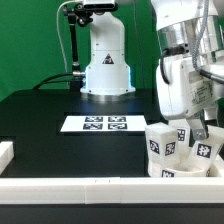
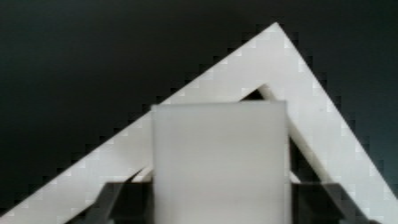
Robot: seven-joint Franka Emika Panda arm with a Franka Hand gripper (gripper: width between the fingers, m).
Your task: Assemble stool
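Note:
The stool (image 1: 178, 152) stands at the exterior view's lower right, by the front rail. Its short white tagged legs (image 1: 158, 146) point up from the round seat (image 1: 182, 172). My gripper (image 1: 186, 128) comes down from above onto the right leg. In the wrist view the gripper (image 2: 221, 200) has a dark finger (image 2: 128, 196) on each side of a blocky white leg (image 2: 217, 145), pressed against it. The leg's lower end and the seat are hidden in that view.
The marker board (image 1: 97, 123) lies flat mid-table. White border rails run along the front (image 1: 90, 186) and the left (image 1: 6, 152); the front-right corner (image 2: 270, 45) shows behind the leg in the wrist view. The robot base (image 1: 106, 60) stands at the back.

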